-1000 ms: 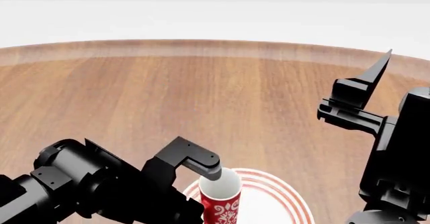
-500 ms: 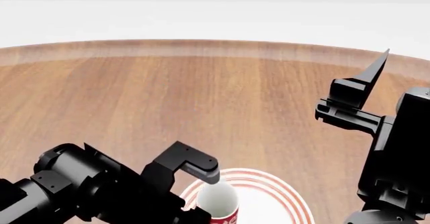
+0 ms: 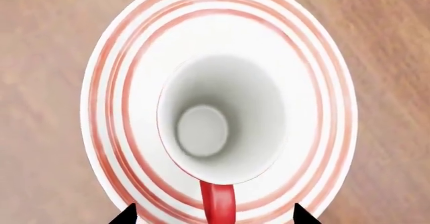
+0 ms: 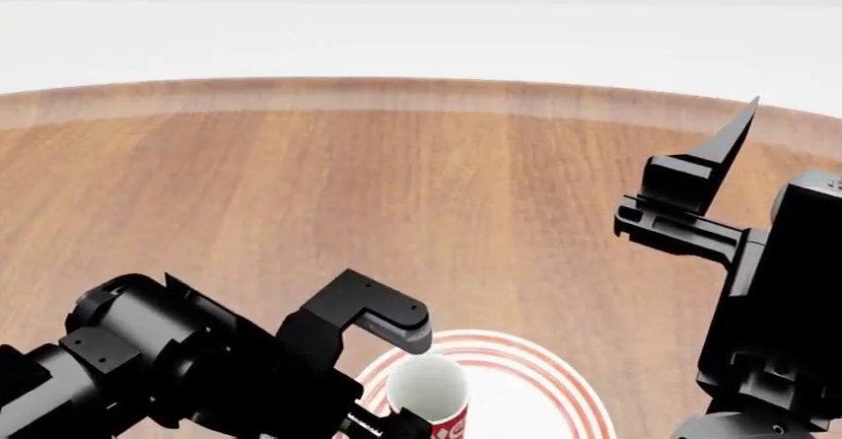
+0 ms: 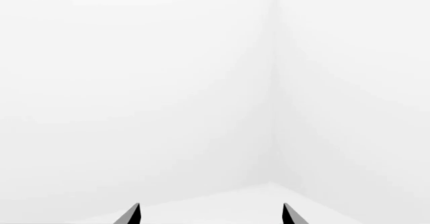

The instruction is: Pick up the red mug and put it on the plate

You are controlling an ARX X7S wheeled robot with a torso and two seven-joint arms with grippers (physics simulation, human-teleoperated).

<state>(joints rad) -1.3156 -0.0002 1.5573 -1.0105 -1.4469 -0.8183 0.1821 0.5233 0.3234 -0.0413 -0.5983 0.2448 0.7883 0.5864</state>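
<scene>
The red mug (image 3: 222,118) stands upright on the plate (image 3: 108,83), its white inside facing the left wrist camera. Its red handle (image 3: 218,204) points between the tips of my left gripper (image 3: 215,215). The tips stand wide apart and clear of the handle, so the gripper is open. In the head view the mug (image 4: 431,392) sits at the bottom edge on the left part of the plate (image 4: 539,375), under one finger of my left gripper (image 4: 394,323). My right gripper (image 4: 684,178) is raised at the right, open and holding nothing, and its wrist view shows only white background.
The wooden table (image 4: 394,182) stretches ahead of the plate to its far edge. My right arm's dark body (image 4: 776,311) stands close to the right of the plate.
The mug has dropped lower, from hanging above the plate to resting on it. My left gripper went down with it, then rose slightly. The right arm has hardly moved.
</scene>
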